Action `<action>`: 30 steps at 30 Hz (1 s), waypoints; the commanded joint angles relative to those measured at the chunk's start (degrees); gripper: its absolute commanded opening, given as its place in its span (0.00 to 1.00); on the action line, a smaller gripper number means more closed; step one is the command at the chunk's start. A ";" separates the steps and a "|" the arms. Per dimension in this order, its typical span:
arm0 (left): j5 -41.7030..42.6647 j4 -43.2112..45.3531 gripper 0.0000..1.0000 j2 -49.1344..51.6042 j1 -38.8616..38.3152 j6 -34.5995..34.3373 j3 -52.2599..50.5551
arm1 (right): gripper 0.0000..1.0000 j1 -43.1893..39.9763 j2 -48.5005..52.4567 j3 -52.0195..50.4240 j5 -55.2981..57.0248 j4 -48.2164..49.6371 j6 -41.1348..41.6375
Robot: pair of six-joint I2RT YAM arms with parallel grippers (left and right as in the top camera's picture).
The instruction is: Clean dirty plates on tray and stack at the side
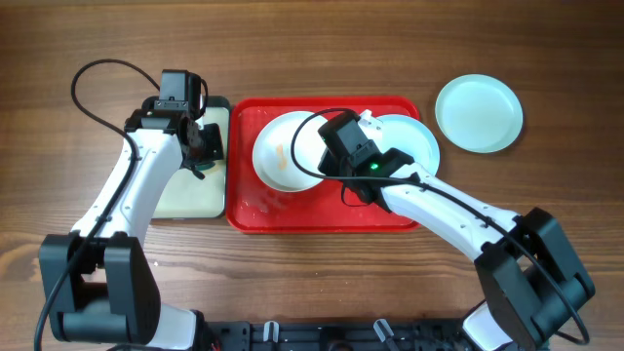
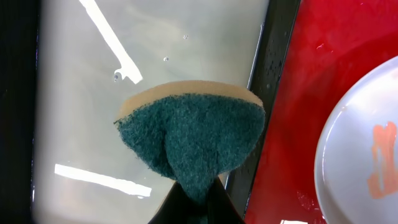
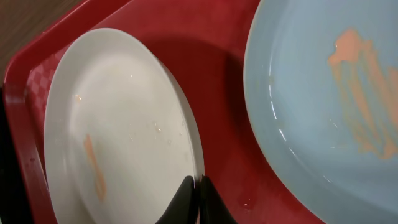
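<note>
Scrub step: right gripper (image 3: pixel 198 193) pinches white plate (image 3: pixel 118 124) at rim, left gripper (image 2: pixel 193 202) pinches sponge (image 2: pixel 193 140) over left basin (image 2: pixel 68 106); next likely needs sponge on smear (image 3: pixel 93 165).

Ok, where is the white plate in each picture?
Overhead: the white plate is near the middle, in the left half of the red tray.
Left wrist: only part of the white plate shows, at the right edge.
Right wrist: the white plate fills the left side.
Shared landmark: the red tray under it.
</note>
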 commanded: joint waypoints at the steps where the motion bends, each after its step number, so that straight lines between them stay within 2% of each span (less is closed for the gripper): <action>1: -0.57 0.15 0.04 -0.57 -0.26 1.36 0.76 | 0.05 0.24 -0.35 -0.90 0.11 -0.11 1.03; 3: -0.57 0.15 0.04 -0.55 -0.26 1.36 0.76 | 0.10 0.24 -0.35 -0.90 -1.62 -0.20 0.96; 5: -0.57 0.15 0.04 -0.52 -0.26 1.36 0.76 | 0.24 0.24 -0.35 -0.90 -2.19 -0.22 -0.83; 6: -0.57 0.15 0.04 -0.52 -0.26 1.36 0.76 | 0.35 0.24 -0.35 -0.90 -2.10 -0.13 -3.06; 8: -0.57 0.15 0.04 -0.52 -0.26 1.36 0.76 | 0.42 0.07 -0.35 -0.87 -2.14 0.33 -10.27; 11: -0.57 0.13 0.04 -0.52 -0.26 1.36 0.76 | 0.52 -1.29 -0.37 1.22 -3.34 -0.70 -26.93; 15: -0.57 0.15 0.04 -0.52 -0.26 1.33 0.76 | 0.56 -6.67 -0.37 12.09 -6.67 -13.60 -41.09; 18: -0.52 0.15 0.04 -0.52 -0.26 0.76 0.76 | 0.57 -10.67 -0.37 19.19 -7.63 -19.65 -46.03; 20: -0.52 0.15 0.04 -0.52 -0.26 -0.52 0.76 | 0.57 -12.79 -0.37 21.70 -9.27 -19.56 -47.87; 24: -0.52 0.15 0.04 -0.52 -0.26 -0.61 0.76 | 0.56 -14.34 -0.37 21.84 -11.65 -13.03 -50.90; 28: -0.55 0.11 0.04 -0.52 -0.26 -0.59 0.74 | 0.58 -14.10 -0.31 21.53 -16.48 -12.76 -52.02; 30: -0.55 0.13 0.04 -0.52 -0.26 -0.59 0.76 | 0.55 -13.79 0.00 20.85 -16.94 -11.74 -52.72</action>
